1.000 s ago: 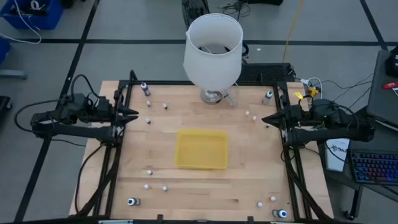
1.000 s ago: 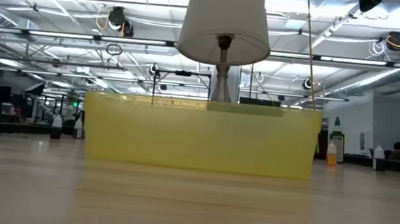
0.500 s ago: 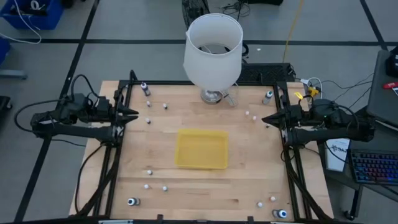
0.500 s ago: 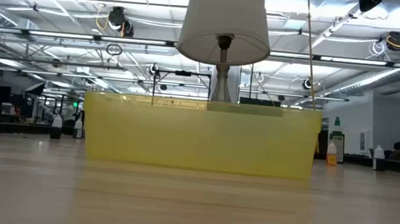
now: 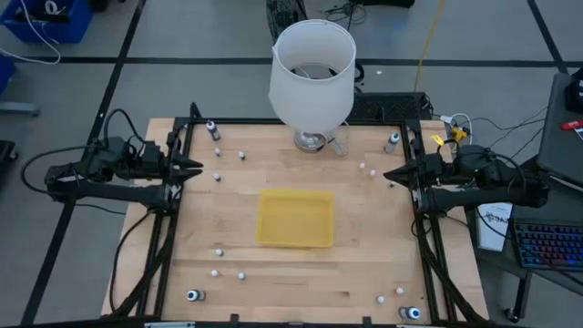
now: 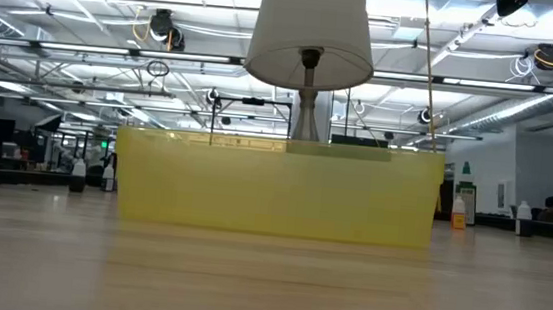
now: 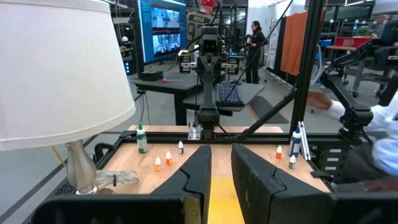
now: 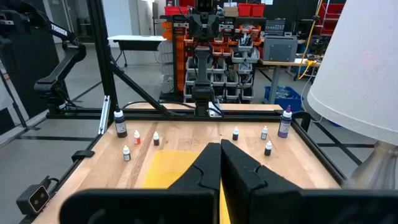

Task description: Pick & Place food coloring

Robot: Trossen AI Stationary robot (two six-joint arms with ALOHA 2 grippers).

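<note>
Right jaws shut, left slightly open, above bottle-strewn wooden table [image 5: 364, 237].

1. The food coloring bottles [image 5: 242, 155] stood upright and scattered over the desk [image 5: 228, 205].
2. Small whitish ones [image 5: 219, 252] dotted the middle and edges.
3. Larger dark ones [image 5: 212, 129] stood near the four corners.
4. None was held.

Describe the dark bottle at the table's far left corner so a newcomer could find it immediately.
Start at the big white lampshade at the table's far edge, then follow that edge toward the left arm's side. Just inside the black frame's corner stands a dark bottle with a pale top. It is taller and darker than the tiny whitish bottles scattered nearby.
</note>
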